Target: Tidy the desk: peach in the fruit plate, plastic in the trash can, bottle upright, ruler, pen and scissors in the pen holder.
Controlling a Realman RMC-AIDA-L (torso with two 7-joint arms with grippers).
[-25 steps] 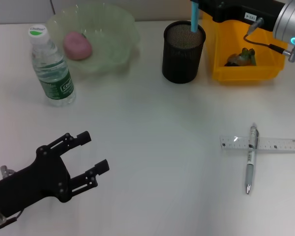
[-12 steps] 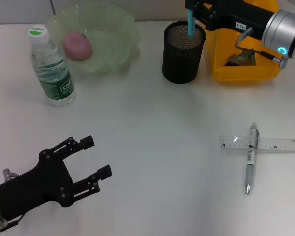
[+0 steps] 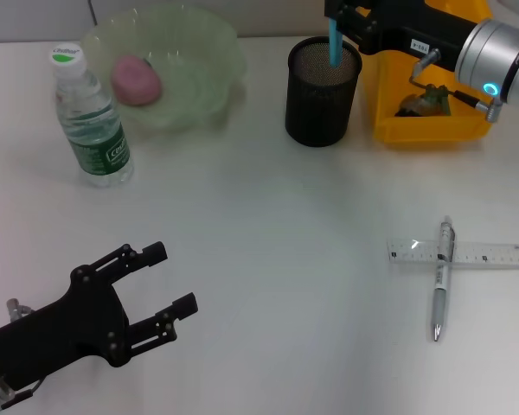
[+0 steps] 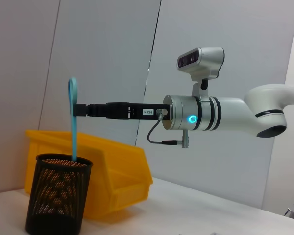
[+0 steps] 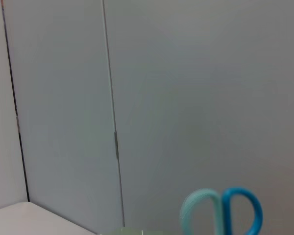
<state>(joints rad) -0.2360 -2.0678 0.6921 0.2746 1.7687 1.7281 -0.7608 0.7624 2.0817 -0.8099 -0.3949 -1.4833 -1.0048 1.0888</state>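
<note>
The scissors (image 3: 334,39) now stand blade-down over the mesh pen holder (image 3: 323,91), shifted in from its far edge a second ago, so release is near. My right gripper (image 3: 339,15) pinches their handles; my left gripper (image 3: 160,285) hovers spread above the desk (image 3: 277,259).

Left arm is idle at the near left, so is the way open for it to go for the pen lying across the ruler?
Probably yes: bare table lies between the open left end effector and the pen on the ruler. Whether it can stretch that far right is unclear.
</note>
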